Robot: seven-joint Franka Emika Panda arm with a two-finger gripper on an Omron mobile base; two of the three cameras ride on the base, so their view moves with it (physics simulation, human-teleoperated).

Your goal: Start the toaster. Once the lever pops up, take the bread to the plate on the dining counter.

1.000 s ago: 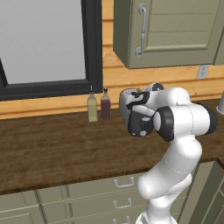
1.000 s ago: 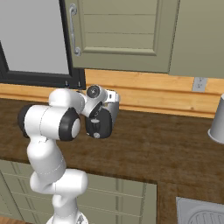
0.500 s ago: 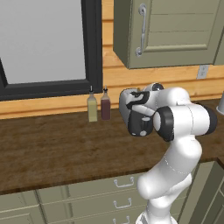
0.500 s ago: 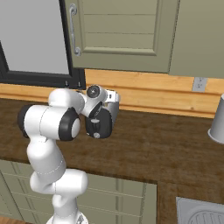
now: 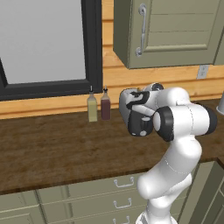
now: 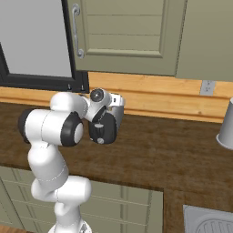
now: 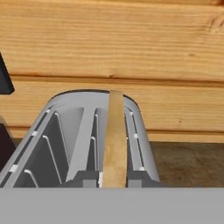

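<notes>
Gripper: you see both fingertips, and it is closed, on what you cannot tell | toaster [image 7: 94, 140] directly below hand, against wall | bread [image 7: 115, 140] stands upright in right slot, likely the grasp target | bottles [image 5: 98, 104] beside toaster.

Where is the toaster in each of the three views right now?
Left base view: toaster at centre, behind the arm's wrist, right of the two bottles.
Right base view: centre, its silver end beside the wrist.
Hand view: bottom centre, slots up, bread standing inside.
Shared landmark: the wooden wall boards.
</notes>
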